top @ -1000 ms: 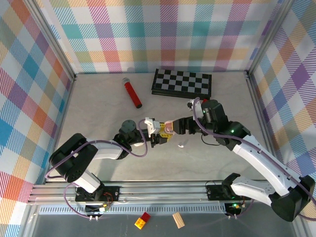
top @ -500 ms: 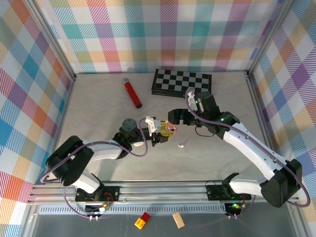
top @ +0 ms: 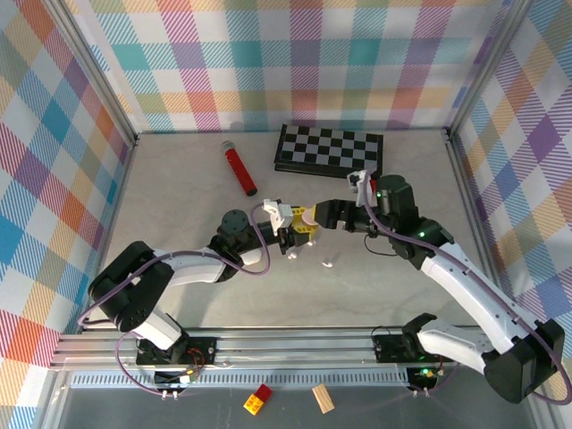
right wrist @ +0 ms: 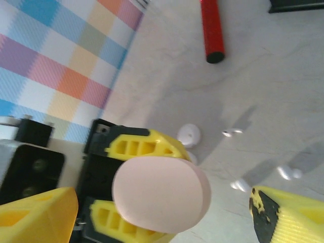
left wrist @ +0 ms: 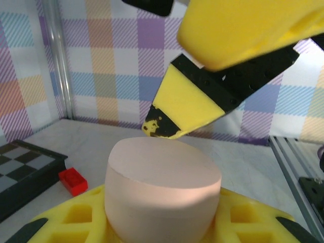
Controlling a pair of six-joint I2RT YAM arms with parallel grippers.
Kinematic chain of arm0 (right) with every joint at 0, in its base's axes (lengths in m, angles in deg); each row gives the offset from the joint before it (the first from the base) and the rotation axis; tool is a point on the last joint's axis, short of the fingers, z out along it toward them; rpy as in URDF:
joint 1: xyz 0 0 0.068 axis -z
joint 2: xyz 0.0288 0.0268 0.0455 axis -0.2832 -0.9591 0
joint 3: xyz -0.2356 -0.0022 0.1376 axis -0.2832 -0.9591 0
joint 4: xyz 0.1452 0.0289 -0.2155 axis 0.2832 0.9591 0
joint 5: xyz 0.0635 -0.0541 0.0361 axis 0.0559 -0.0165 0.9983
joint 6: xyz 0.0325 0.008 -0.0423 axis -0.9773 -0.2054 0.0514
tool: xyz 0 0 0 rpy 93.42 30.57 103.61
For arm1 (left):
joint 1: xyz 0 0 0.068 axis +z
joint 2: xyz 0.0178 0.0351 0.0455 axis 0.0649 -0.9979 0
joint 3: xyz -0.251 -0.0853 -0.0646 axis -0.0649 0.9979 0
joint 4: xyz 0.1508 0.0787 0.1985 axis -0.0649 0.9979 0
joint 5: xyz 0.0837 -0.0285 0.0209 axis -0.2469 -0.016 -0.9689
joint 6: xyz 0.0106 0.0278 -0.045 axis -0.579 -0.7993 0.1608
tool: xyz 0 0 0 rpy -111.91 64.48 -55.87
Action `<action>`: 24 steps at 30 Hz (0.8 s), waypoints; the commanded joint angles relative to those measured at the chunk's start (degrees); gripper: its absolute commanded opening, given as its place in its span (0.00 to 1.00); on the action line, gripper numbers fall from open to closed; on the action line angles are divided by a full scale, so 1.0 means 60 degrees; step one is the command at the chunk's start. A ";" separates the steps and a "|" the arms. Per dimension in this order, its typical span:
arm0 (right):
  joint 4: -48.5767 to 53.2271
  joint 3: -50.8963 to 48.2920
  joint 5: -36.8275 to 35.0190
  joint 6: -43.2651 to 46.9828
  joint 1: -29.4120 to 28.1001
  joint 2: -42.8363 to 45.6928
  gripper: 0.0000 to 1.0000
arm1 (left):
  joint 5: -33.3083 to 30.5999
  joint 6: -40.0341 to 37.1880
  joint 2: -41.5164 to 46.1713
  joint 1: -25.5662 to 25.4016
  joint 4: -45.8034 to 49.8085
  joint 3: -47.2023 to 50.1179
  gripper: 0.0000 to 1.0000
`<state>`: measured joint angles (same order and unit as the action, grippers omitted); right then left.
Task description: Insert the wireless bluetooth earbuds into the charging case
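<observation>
Pinkish plastic, an oval charging case (left wrist: 162, 182), is clamped between the yellow pads (left wrist: 253, 217) of the left gripper (top: 293, 231) and is held up above the middle of the table (top: 179, 179). It is straddled by the right gripper (right wrist: 164, 197), whose fingers are spread wide and touch nothing. Beneath, white earbuds (right wrist: 240, 185) are seen lying on the surface. The lid looks shut, so it is best caught squarely at the seam while the case is braced.

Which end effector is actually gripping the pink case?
The left end effector: the pink case sits clamped between its yellow fingers. The right end effector is open, its fingers spread wide on either side of the case.
</observation>
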<state>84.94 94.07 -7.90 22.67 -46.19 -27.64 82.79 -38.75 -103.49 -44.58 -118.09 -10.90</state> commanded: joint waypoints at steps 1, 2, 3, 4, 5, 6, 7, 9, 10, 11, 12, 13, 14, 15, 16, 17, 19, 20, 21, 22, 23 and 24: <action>-0.1852 -0.0557 0.1795 -0.1591 0.0457 0.0227 0.87 | 0.0036 0.0812 -0.0229 -0.0145 -0.1441 -0.0306 0.33; -0.2179 -0.0694 0.2028 -0.1894 0.0559 0.0257 0.87 | 0.0097 0.0887 -0.0231 -0.0161 -0.1483 -0.0350 0.33; -0.2514 -0.0854 0.2237 -0.2182 0.0619 0.0274 0.86 | 0.0115 0.0917 -0.0205 -0.0188 -0.1448 -0.0394 0.33; -0.2964 -0.1053 0.2471 -0.2493 0.0674 0.0268 0.86 | 0.0101 0.0891 -0.0180 -0.0200 -0.1438 -0.0421 0.33; -0.3356 -0.1199 0.2680 -0.2761 0.0706 0.0262 0.86 | 0.0088 0.0876 -0.0161 -0.0227 -0.1431 -0.0438 0.33; -0.3753 -0.1344 0.2893 -0.3080 0.0736 0.0215 0.85 | 0.0101 0.0855 -0.0132 -0.0236 -0.1422 -0.0452 0.33; -0.4184 -0.1465 0.3107 -0.3373 0.0748 0.0154 0.85 | 0.0115 0.0856 -0.0127 -0.0255 -0.1397 -0.0483 0.33; -0.4806 -0.1674 0.3408 -0.3797 0.0752 -0.0003 0.85 | 0.0141 0.0862 -0.0128 -0.0283 -0.1380 -0.0530 0.33; -0.5185 -0.1750 0.3513 -0.4055 0.0752 -0.0080 0.84 | 0.0156 0.0854 -0.0139 -0.0307 -0.1347 -0.0572 0.33; -0.5473 -0.1813 0.3605 -0.4243 0.0752 -0.0158 0.83 | 0.0174 0.0841 -0.0164 -0.0334 -0.1337 -0.0601 0.33; -0.5769 -0.1874 0.3686 -0.4422 0.0766 -0.0231 0.81 | 0.0187 0.0837 -0.0185 -0.0349 -0.1309 -0.0628 0.33; -0.5963 -0.1881 0.3755 -0.4540 0.0767 -0.0291 0.79 | 0.0189 0.0824 -0.0209 -0.0359 -0.1301 -0.0657 0.33; -0.6049 -0.1871 0.3789 -0.4621 0.0767 -0.0343 0.77 | 0.0189 0.0804 -0.0216 -0.0376 -0.1287 -0.0661 0.33; -0.6096 -0.1874 0.3789 -0.4660 0.0767 -0.0365 0.73 | 0.0178 0.0788 -0.0216 -0.0374 -0.1267 -0.0658 0.33; -0.6100 -0.1878 0.3766 -0.4676 0.0767 -0.0369 0.70 | 0.0149 0.0753 -0.0203 -0.0371 -0.1258 -0.0650 0.33; -0.6096 -0.1883 0.3747 -0.4682 0.0778 -0.0362 0.69 | 0.0134 0.0714 -0.0172 -0.0380 -0.1219 -0.0634 0.33; -0.6095 -0.1935 0.3666 -0.4741 0.0824 -0.0362 0.61 | -0.0002 0.0516 -0.0080 -0.0378 -0.1059 -0.0539 0.33; -0.6083 -0.1945 0.3656 -0.4767 0.0872 -0.0355 0.58 | -0.0090 0.0345 -0.0035 -0.0378 -0.0926 -0.0482 0.33; -0.6108 -0.1975 0.3663 -0.4831 0.0905 -0.0358 0.52 | -0.0200 0.0131 0.0016 -0.0380 -0.0754 -0.0418 0.33; -0.6116 -0.1989 0.3677 -0.4877 0.0939 -0.0361 0.48 | -0.0302 -0.0057 0.0046 -0.0381 -0.0605 -0.0372 0.33; -0.6147 -0.2013 0.3700 -0.4921 0.0950 -0.0358 0.44 | -0.0336 -0.0159 0.0062 -0.0382 -0.0524 -0.0355 0.34; -0.6176 -0.2027 0.3706 -0.4940 0.0957 -0.0347 0.38 | -0.0314 -0.0216 0.0048 -0.0381 -0.0482 -0.0355 0.33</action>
<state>53.44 81.83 11.99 -6.03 -40.50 -29.95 81.42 -37.20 -104.00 -46.35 -123.08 -13.70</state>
